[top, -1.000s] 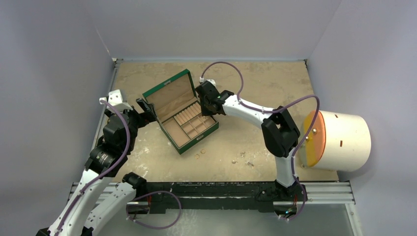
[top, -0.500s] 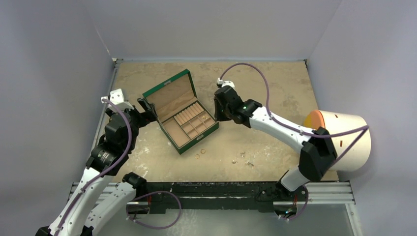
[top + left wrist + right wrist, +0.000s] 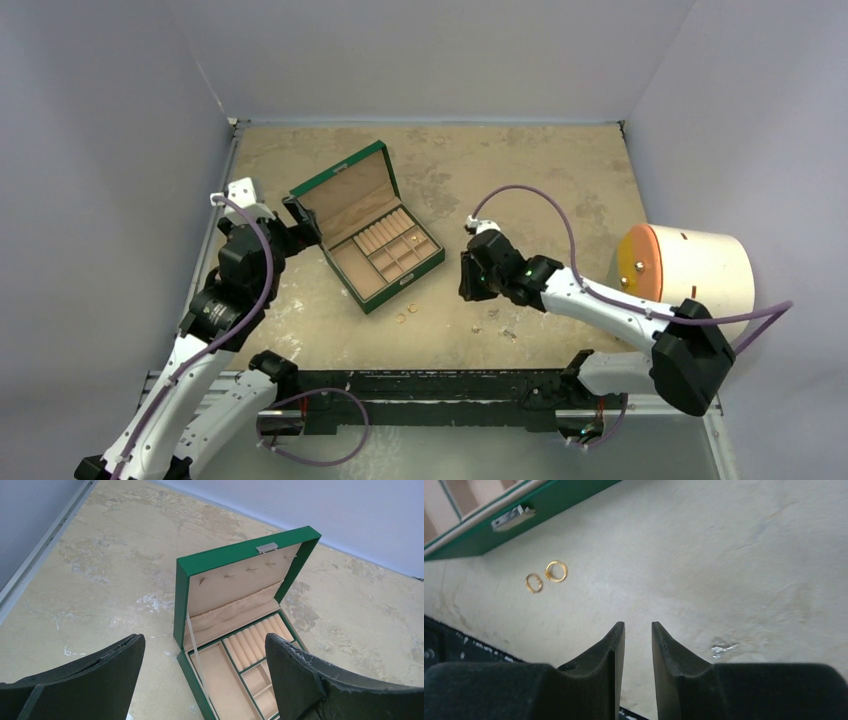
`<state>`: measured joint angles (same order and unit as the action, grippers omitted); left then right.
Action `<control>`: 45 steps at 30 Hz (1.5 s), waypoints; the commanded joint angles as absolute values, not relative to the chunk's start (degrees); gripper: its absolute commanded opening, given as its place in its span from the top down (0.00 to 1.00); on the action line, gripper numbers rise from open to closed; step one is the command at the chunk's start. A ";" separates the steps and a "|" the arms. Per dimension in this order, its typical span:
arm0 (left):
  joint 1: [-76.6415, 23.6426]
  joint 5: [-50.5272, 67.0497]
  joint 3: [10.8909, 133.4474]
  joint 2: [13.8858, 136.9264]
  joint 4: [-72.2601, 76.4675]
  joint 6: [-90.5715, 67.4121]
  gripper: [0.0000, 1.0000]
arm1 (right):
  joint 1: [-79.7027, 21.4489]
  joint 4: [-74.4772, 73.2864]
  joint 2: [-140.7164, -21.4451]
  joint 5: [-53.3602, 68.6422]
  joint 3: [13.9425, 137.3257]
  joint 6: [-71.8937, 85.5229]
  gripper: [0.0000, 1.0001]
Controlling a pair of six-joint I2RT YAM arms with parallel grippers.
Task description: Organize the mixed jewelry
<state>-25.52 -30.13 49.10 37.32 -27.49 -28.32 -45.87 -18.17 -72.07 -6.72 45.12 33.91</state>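
1. We see our right claw (image 3: pixel 638 630) at the bottom centre of its wrist view, fingers nearly together with a thin gap, holding nothing.
2. Two gold rings (image 3: pixel 547 577) lie on the table in the upper left, near the green box (image 3: pixel 549 502).
3. Our left claw (image 3: pixel 205 652) gapes wide, empty, before the box's open lid.

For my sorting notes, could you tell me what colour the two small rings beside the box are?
Gold, both rings; clearest in the right wrist view.
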 commanded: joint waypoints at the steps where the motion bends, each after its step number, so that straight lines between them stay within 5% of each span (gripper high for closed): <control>1: -24.79 -29.55 49.59 37.34 -25.14 -27.60 0.10 | -50.36 -8.98 -72.63 -2.65 43.65 35.94 0.70; 20: -24.70 -29.54 49.63 36.66 -25.23 -27.60 0.10 | -57.88 -1.81 -93.29 -2.85 56.22 36.56 0.70; 45: -24.70 -29.18 49.63 36.68 -25.14 -27.56 0.10 | -60.02 -1.69 -99.88 -3.34 57.35 37.93 0.73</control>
